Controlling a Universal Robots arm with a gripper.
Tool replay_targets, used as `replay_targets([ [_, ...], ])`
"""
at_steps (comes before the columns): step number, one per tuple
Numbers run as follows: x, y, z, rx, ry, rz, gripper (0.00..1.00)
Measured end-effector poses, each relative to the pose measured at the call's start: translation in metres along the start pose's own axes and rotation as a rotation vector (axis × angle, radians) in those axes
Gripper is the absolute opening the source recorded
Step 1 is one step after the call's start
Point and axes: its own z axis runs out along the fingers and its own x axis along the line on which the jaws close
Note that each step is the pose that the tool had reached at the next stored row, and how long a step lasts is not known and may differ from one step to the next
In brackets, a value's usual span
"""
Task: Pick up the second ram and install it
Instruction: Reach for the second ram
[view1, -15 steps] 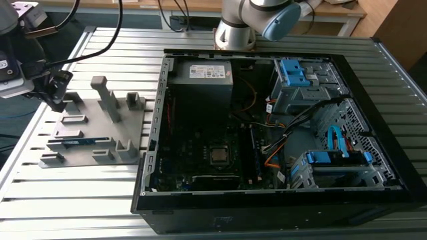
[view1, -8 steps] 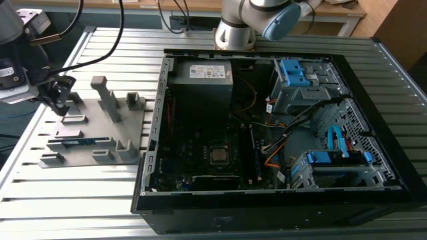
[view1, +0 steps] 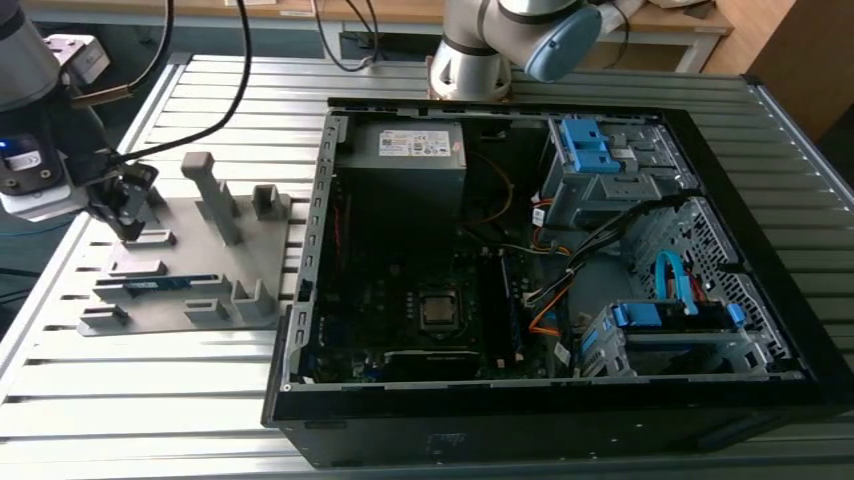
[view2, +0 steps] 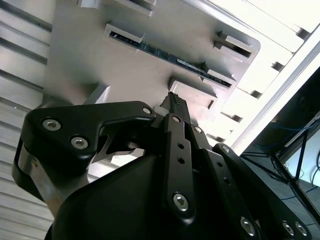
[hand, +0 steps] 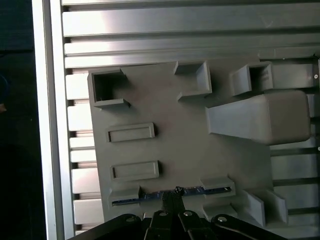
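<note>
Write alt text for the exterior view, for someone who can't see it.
A robot arm's end effector hovers over a grey fixture at the exterior view's left, where the second ram sits in holders. Beside it on the slatted metal table lies an open computer case.

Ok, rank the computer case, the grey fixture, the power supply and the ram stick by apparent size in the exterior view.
Largest to smallest:
1. computer case
2. grey fixture
3. power supply
4. second ram, just a thin strip in the fixture

No close calls.
</note>
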Motion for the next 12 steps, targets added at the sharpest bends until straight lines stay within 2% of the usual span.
replay_targets([
  [12, 0.0003, -0.0006, 0.0127, -0.0001, -0.0001, 0.0, 0.1],
])
